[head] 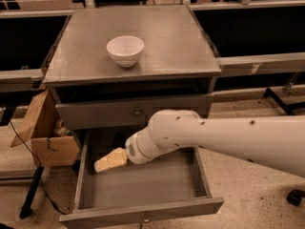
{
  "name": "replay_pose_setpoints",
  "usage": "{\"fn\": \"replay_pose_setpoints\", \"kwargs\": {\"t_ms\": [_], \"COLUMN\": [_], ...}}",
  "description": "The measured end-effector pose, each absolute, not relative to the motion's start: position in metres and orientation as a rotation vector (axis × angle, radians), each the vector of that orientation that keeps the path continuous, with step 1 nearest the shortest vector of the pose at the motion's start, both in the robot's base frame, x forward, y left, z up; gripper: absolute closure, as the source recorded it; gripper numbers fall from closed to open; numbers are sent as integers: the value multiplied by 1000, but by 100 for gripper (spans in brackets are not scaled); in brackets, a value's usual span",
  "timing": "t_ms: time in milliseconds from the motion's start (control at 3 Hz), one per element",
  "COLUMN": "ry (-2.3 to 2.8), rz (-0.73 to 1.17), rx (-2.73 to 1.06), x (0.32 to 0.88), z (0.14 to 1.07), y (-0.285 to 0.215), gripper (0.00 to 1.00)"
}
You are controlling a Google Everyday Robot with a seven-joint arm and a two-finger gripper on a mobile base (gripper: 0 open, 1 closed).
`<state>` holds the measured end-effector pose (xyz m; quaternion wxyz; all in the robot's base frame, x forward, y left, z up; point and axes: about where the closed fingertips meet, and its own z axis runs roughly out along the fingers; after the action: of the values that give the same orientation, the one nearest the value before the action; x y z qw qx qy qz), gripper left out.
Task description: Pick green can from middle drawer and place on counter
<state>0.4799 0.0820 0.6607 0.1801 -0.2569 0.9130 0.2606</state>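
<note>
Camera view: the desk [181, 42] has its middle drawer [152, 185] open below its front. A white bowl [125, 50] sits on the desk. The gripper [109, 160] reaches into the drawer's left rear; its grip cannot be told, and the green can is hidden.

Dull metal counter [176, 46] and middle drawer [157, 187] — glossy bowl [125, 50] — matt end effector [101, 165] in the drawer

arm [228, 140] on this thing is chunky, smooth off-white plastic, basically one fat rounded tube with a bulgy joint. few tiny dark dots scattered along the shell, could be screws, can't tell. the end narrows to a round cap with small dark slots. gripper [110, 160] is a pale yellowish wedge, down inside the open drawer [143, 187] near its left side
</note>
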Motion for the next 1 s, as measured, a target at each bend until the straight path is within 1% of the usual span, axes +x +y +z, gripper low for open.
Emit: {"fn": "replay_pose_setpoints", "kwargs": {"t_ms": [333, 667, 1000], "ry": [2655, 2673, 2612], "rz": [838, 881, 904], "rx": [-575, -388, -410], "x": [481, 507, 517], "z": [595, 550, 556], "y": [130, 170, 204], "gripper": [0, 0, 0]}}
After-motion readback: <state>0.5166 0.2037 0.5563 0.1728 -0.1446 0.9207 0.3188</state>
